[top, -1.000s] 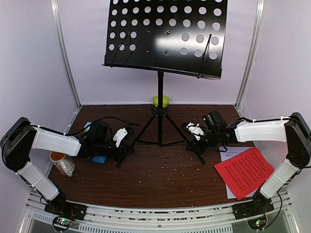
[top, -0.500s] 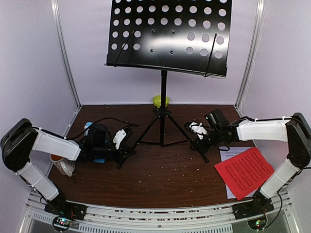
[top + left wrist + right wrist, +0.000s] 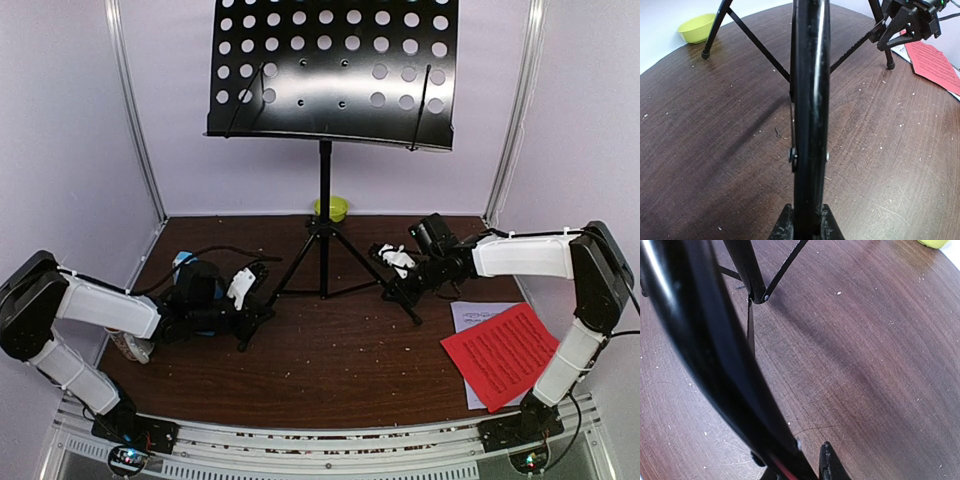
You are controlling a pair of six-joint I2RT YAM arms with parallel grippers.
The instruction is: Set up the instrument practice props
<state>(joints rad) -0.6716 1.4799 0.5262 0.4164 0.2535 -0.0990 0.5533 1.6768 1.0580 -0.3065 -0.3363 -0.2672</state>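
A table point(image 3: 330, 360) with a music stand point(image 3: 324, 215) standing upright at its middle, towards the back, its desk raised high above the tabletop. Its three legs spread out, one to the front left, one to the front right and one to the rear. A small bowl point(image 3: 331, 208) sits just behind the stand's pole, at the far edge. The left gripper point(image 3: 252, 312) clasps the front left leg and the right gripper point(image 3: 397, 283) clasps the front right leg. At the left, a metronome point(image 3: 182, 263) lies behind the left arm, mostly hidden, and a mug point(image 3: 126, 344) sits under that arm, nearer the front. At the front right, one music sheet point(image 3: 503, 353) lies on top of another sheet point(image 3: 468, 316).
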